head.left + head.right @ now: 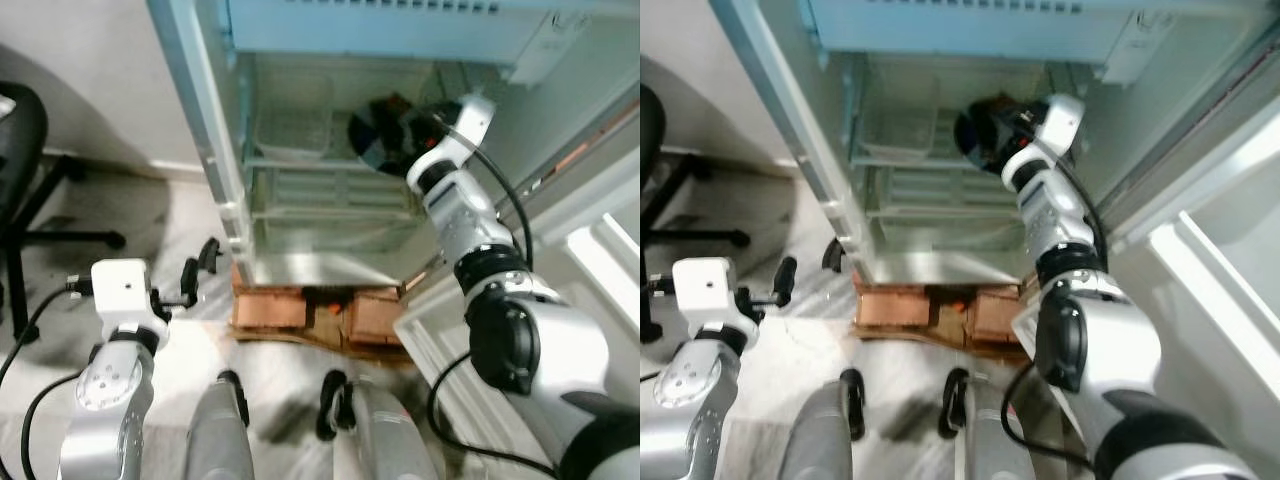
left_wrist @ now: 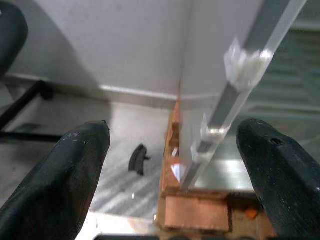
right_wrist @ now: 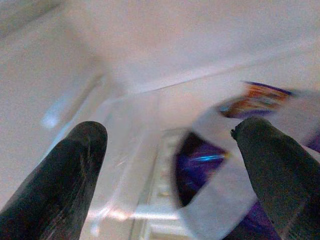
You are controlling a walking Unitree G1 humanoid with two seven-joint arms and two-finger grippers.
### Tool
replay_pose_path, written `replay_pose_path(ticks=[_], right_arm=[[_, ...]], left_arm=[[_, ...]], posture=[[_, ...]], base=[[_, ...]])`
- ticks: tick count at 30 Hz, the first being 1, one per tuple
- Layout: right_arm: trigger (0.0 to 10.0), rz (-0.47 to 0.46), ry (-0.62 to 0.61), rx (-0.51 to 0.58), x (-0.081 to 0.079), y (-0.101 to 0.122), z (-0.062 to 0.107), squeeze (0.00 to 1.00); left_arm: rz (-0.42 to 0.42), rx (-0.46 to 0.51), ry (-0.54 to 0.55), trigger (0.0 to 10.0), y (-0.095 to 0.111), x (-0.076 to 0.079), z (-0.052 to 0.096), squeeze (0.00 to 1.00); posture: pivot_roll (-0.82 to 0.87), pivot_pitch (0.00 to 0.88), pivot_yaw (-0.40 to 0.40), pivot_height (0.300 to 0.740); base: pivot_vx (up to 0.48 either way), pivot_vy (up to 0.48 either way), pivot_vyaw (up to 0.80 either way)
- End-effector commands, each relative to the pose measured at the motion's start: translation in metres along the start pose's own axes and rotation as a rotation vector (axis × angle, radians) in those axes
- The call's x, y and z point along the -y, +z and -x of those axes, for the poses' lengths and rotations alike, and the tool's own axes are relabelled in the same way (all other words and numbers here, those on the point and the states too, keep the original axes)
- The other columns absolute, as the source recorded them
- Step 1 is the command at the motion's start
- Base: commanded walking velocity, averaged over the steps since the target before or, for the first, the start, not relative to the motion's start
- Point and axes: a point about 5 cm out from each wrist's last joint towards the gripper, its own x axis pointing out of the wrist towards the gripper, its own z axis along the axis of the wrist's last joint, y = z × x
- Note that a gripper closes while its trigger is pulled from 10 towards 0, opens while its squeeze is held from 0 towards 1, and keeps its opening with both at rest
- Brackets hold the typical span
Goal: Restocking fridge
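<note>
Spreading wide, my right gripper [image 3: 170, 150] holds nothing; its black fingers [image 3: 65, 175] frame a blurred purple-and-white packet [image 3: 210, 170] (lettering unreadable). That arm stretches up and forward into the open fridge [image 1: 300, 190], wrist near the upper centre of the head views, beside a dark round item [image 1: 378, 135] on a shelf. My left gripper [image 2: 175, 165] hangs low at lower left, fingers apart and empty, near the fridge's left side edge.
</note>
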Motion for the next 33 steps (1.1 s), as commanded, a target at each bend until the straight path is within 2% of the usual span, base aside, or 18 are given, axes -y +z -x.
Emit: replay_pose_path(ticks=[1, 3, 5, 6, 7, 8, 9, 12, 14, 15, 16, 17, 19, 22, 23, 25, 30, 33], right_arm=[[10.0, 0.12, 0.044, -0.008, 0.0, -0.009, 0.008, 1.0], [10.0, 0.188, 0.048, 0.02, 0.001, -0.007, 0.013, 0.95], [10.0, 0.198, 0.057, 0.029, 0.001, -0.005, 0.015, 0.95], [10.0, 0.217, 0.07, 0.045, 0.0, -0.003, 0.017, 0.87], [10.0, 0.233, 0.077, 0.053, 0.0, -0.002, 0.019, 0.66], [10.0, 0.253, 0.086, 0.057, 0.0, -0.002, 0.023, 0.38], [10.0, 0.276, 0.094, 0.058, 0.0, -0.003, 0.027, 0.0], [10.0, 0.33, 0.113, 0.031, -0.001, -0.016, 0.048, 0.0], [10.0, 0.339, 0.114, 0.024, -0.001, -0.02, 0.052, 0.0], [10.0, 0.353, 0.087, -0.003, 0.002, -0.033, 0.069, 0.0], [10.0, 0.344, 0.06, -0.012, 0.004, -0.038, 0.077, 0.0], [10.0, 0.344, 0.06, -0.012, 0.004, -0.038, 0.077, 0.0], [10.0, 0.315, -0.03, -0.016, 0.008, -0.051, 0.097, 0.0], [10.0, 0.319, -0.102, -0.012, 0.005, -0.06, 0.112, 0.0], [10.0, 0.27, -0.16, -0.014, 0.005, -0.064, 0.116, 0.0], [10.0, 0.229, -0.201, -0.013, 0.003, -0.068, 0.117, 0.0], [10.0, 0.256, -0.18, -0.027, -0.01, -0.072, 0.12, 0.0], [10.0, 0.237, -0.197, -0.071, -0.004, -0.078, 0.132, 0.0]], left_arm=[[-0.005, -0.032, -0.009, 10.0, -0.009, 0.002, -0.001, 0.0], [-0.008, -0.031, -0.026, 10.0, -0.009, 0.007, -0.005, 0.0], [-0.007, -0.032, -0.03, 10.0, -0.01, 0.008, -0.007, 0.0], [-0.009, -0.033, -0.037, 10.0, -0.011, 0.01, -0.008, 0.0], [-0.005, -0.039, -0.046, 10.0, -0.012, 0.011, -0.009, 0.0], [-0.002, -0.044, -0.054, 10.0, -0.012, 0.013, -0.01, 0.0], [-0.003, -0.048, -0.065, 10.0, -0.013, 0.015, -0.011, 0.0], [-0.032, -0.049, -0.104, 10.0, -0.016, 0.021, -0.015, 0.0], [-0.031, -0.05, -0.105, 10.0, -0.017, 0.022, -0.016, 0.0], [-0.028, -0.047, -0.106, 10.0, -0.018, 0.025, -0.018, 0.0], [-0.026, -0.044, -0.109, 10.0, -0.018, 0.027, -0.019, 0.0], [-0.026, -0.044, -0.109, 10.0, -0.018, 0.027, -0.019, 0.0], [-0.021, -0.035, -0.108, 10.0, -0.018, 0.03, -0.021, 0.0], [-0.016, -0.026, -0.09, 10.0, -0.018, 0.029, -0.024, 0.0], [-0.015, -0.023, -0.08, 10.0, -0.017, 0.028, -0.026, 0.0], [-0.025, -0.024, -0.077, 10.0, -0.017, 0.027, -0.027, 0.0], [-0.053, -0.01, -0.093, 10.0, -0.015, 0.026, -0.03, 0.0], [-0.063, -0.017, -0.096, 10.0, -0.02, 0.024, -0.031, 0.0]], posture=[[0.11, 0.144, -0.067, 0.74], [0.1, 0.123, -0.05, 0.74], [0.09, 0.119, -0.047, 0.74], [0.09, 0.106, -0.034, 0.74], [0.08, 0.095, -0.023, 0.74], [0.07, 0.091, -0.02, 0.74], [0.07, 0.081, -0.012, 0.74], [0.05, 0.054, -0.001, 0.74], [0.04, 0.048, 0.0, 0.74], [0.03, 0.018, -0.012, 0.74], [0.03, 0.018, -0.012, 0.74], [0.03, 0.018, -0.012, 0.74], [0.04, 0.0, -0.014, 0.74], [0.04, 0.0, -0.009, 0.74], [0.03, 0.0, 0.011, 0.74], [0.03, 0.0, 0.024, 0.74], [0.01, 0.001, 0.03, 0.74], [0.0, 0.005, 0.02, 0.74]], base=[[0.0, 0.0, 0.0], [0.0, 0.0, 0.0], [0.0, 0.0, 0.0], [0.0, 0.0, 0.0], [0.0, 0.0, 0.0], [0.0, 0.0, 0.0], [-0.259, 0.0, 0.0], [-0.339, 0.0, 0.0], [-0.416, 0.0, 0.0], [-0.446, 0.0, 0.0], [-0.446, 0.0, 0.0], [-0.446, 0.0, 0.0], [-0.446, 0.0, 0.0], [-0.446, 0.0, 0.0], [-0.45, 0.0, 0.0], [-0.448, 0.0, 0.0], [-0.429, 0.0, 0.0], [-0.409, 0.0, 0.0]])
